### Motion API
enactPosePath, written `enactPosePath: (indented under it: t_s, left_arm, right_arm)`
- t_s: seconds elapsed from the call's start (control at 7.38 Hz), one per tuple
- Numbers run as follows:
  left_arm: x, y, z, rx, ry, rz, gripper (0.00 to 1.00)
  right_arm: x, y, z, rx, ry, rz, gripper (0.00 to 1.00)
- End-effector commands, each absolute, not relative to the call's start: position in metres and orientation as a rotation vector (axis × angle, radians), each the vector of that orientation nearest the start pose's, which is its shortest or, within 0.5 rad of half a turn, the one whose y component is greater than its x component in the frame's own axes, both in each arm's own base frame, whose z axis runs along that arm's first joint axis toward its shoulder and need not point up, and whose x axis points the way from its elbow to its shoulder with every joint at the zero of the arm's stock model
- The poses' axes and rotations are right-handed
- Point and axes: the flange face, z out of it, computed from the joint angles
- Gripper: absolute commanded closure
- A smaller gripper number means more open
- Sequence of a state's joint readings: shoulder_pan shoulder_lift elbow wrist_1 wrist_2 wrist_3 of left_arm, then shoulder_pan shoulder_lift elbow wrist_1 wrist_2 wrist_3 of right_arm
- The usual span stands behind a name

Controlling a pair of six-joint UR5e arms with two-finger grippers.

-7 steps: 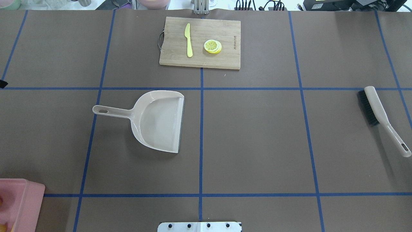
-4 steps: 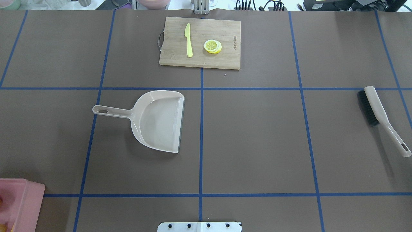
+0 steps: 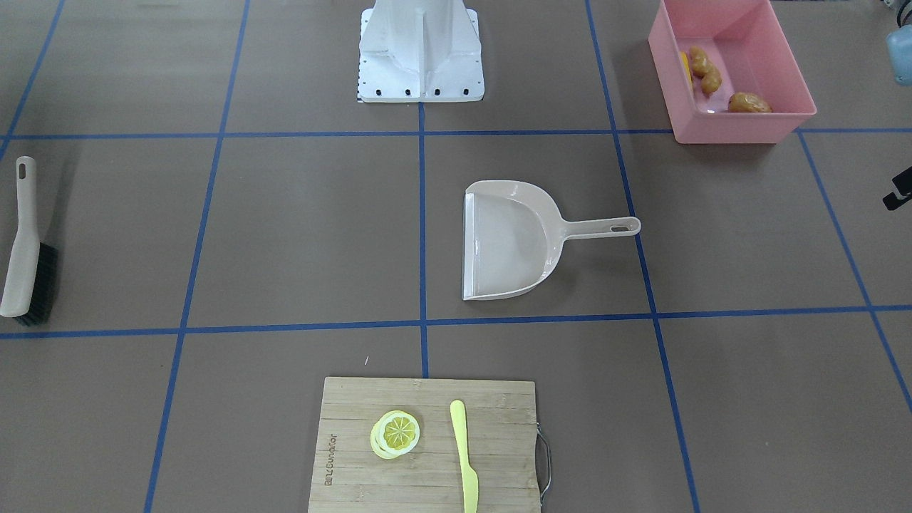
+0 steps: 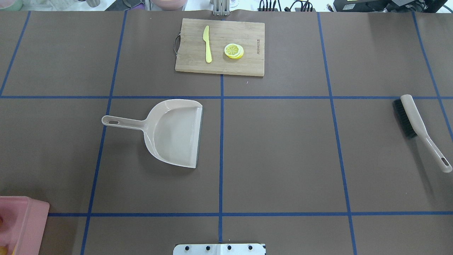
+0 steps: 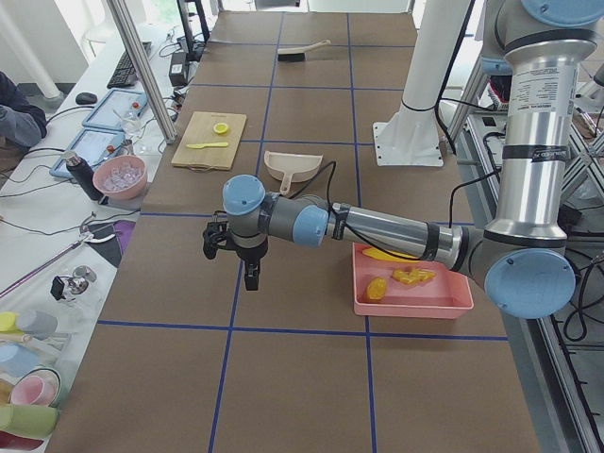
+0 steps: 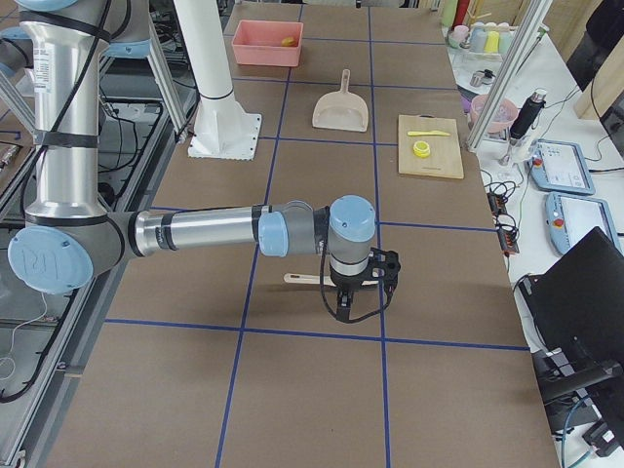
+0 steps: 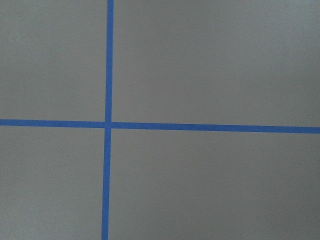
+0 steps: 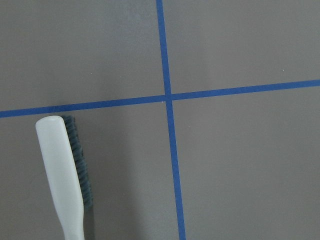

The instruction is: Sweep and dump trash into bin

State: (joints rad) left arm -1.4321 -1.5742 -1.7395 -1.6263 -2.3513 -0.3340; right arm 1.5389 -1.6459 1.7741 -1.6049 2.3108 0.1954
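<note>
While the trash (image 3: 748, 104) is sitting in the bin (image 3: 741, 130), you're handling light, rigid, likely slick toys, so be gripping the dustpan handle (image 3: 604, 228) instead; left gripper (image 5: 251, 279) and right gripper (image 6: 342, 308) fingers: can't tell.

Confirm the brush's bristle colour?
Black bristles on the brush, beige back and handle; shows best in the exterior front-facing view.

The overhead view is cropping the pink rectangular plastic tub (image 4: 37, 217); its wall is half hiding the long yellow corn cob (image 3: 684, 65).
</note>
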Motion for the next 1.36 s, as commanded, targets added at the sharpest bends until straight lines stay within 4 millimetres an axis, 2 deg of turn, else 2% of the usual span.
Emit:
enactPosePath:
  t_s: [0.0,0.54,1.22]
  left_arm:
    - [-0.0007,-0.4985,0.5772,0.011,0.802,-0.118,0.01]
    - [-0.0004,-0.4983,0.5714,0.021,0.809,-0.112,0.01]
    - [-0.0016,-0.4986,0.5788,0.011,0.799,-0.120,0.01]
  right_arm:
    - [0.0514,-0.4631,0.6034,0.000,-0.743,0.121,0.00]
    - [0.0519,-0.4624,0.6055,-0.003,-0.736,0.121,0.00]
    - [0.0519,-0.4630,0.6063,-0.004,-0.736,0.121,0.00]
